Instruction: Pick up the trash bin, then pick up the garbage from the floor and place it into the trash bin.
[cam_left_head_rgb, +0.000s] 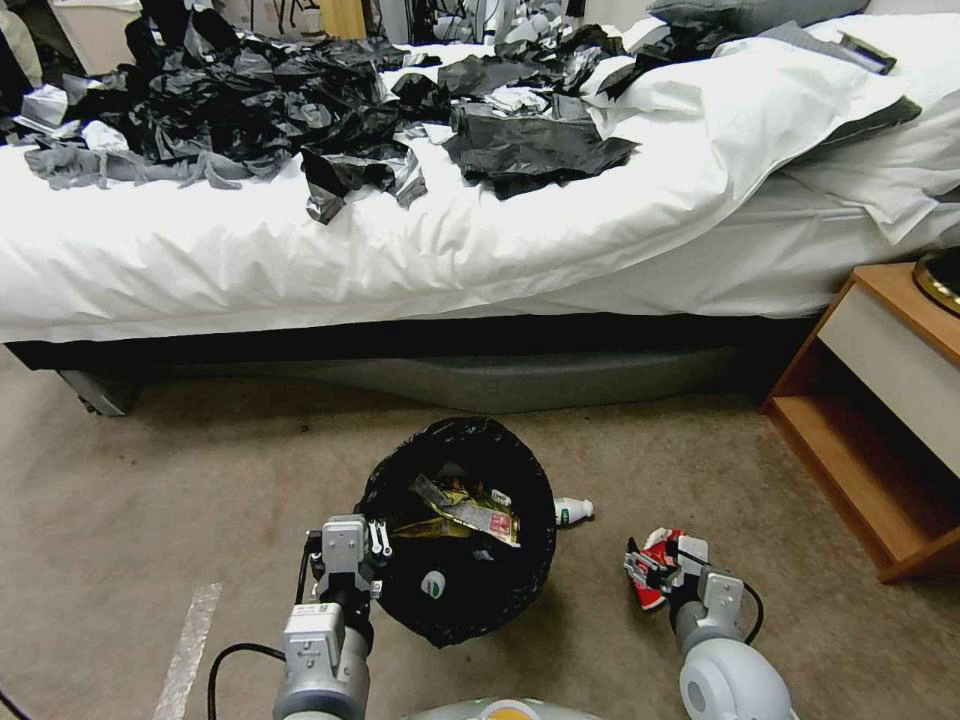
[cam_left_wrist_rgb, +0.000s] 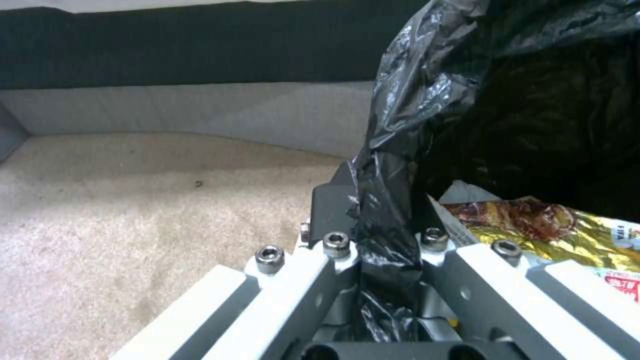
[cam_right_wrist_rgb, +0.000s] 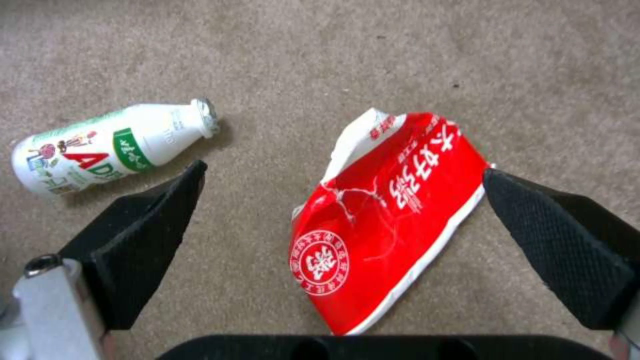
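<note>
Step in hand: collection of floor litter, with the bin already secured. The left hand (cam_left_wrist_rgb: 387, 250) is pressed together on the bag-covered rim of the trash bin (cam_left_head_rgb: 455, 600), pinching the black liner between its fingers; the bin sits at the robot's front, just short of the bed (cam_left_head_rgb: 400, 250), on or just above the carpet; which cannot be told. Inside the bin lie a yellow wrapper (cam_left_head_rgb: 465, 505) and a small round white-and-green item, unidentified.

The right hand (cam_right_wrist_rgb: 343, 215) hangs spread wide above the floor, its 2 pads either side of the red wrapper (cam_right_wrist_rgb: 387, 215), which lies flat and creased on the carpet (cam_right_wrist_rgb: 333, 60). No contact with the wrapper is evident. A small white bottle (cam_right_wrist_rgb: 107, 147) lies on its side near the bin's right flank, apart from the wrapper.

Judgement: 2 items remain. The next move calls for lowering and closing on the thin wrapper; a flat sheet may slip the pads
</note>
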